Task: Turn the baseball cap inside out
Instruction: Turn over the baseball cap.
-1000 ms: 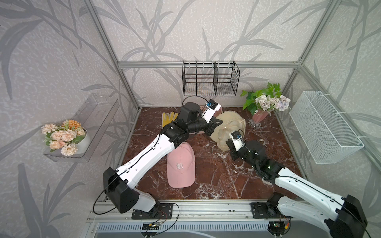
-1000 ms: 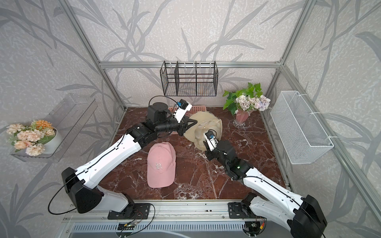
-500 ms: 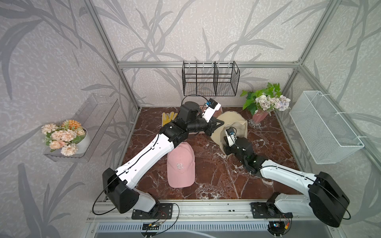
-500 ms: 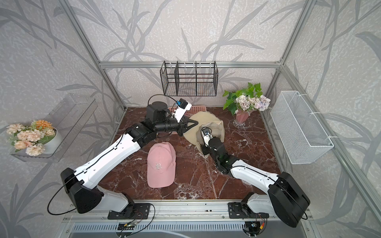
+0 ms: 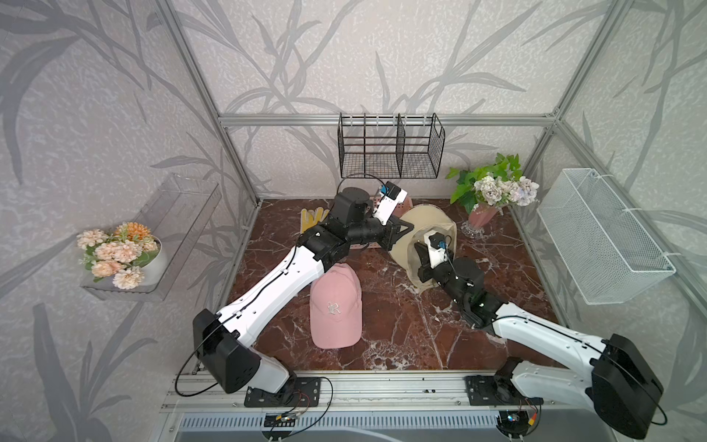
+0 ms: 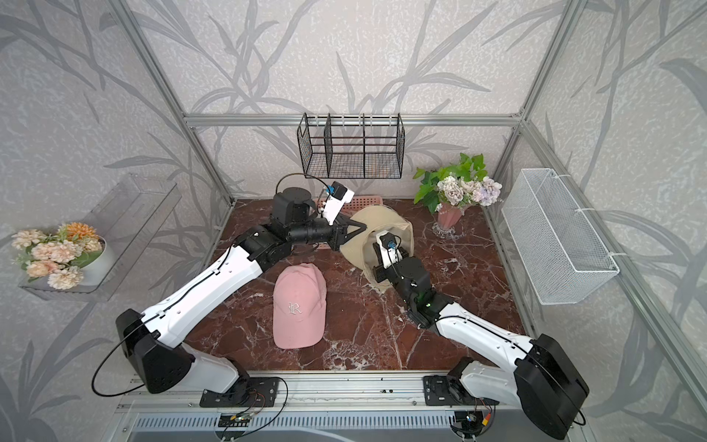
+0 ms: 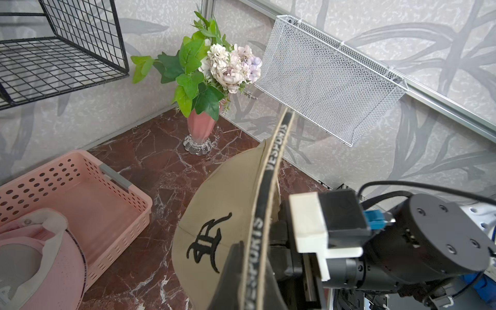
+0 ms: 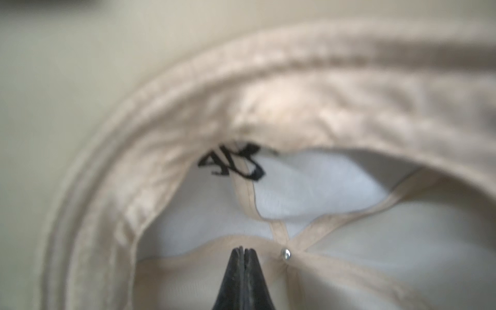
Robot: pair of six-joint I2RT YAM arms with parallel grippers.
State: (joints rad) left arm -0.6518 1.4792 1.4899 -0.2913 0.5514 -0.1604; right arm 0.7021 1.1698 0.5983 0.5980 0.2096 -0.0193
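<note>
1. Top views.
   - The tan cap [image 5: 424, 220] is held up in the air, in front of and left of the vase [image 5: 480, 224].
   - The left end effector [image 5: 401, 231] grips the cap's rim on the side away from the vase.
   - The right end effector [image 5: 420, 250] reaches into the cap's opening.
   - A pink cap [image 5: 336, 306] lies flat, well apart from the vase, with neither end effector on it.

2. Left wrist view.
   - The jaws are clamped on the lettered sweatband [image 7: 259, 228].
   - The outer logo panel shows, so the cap is not yet turned.

3. Right wrist view (blurred).
   - The jaws are closed to a point against the seam tape inside the crown.
   - The tips sit just beside the rivet [image 8: 286, 253].
   - I cannot tell whether any lining is pinched.

4. Judgement.
   - The step in hand looks like pushing the crown out through the opening.
   - To do it well, keep the left grip fixed as an anchor.
   - Drive the closed tips straight in at the seam crossing, so they do not slide off onto loose lining.
   - The stiff logo panel will likely resist, so push slowly.
   - Watch that the sweatband does not slip from the left jaws.
   - Keep the cap clear of the vase.
</note>
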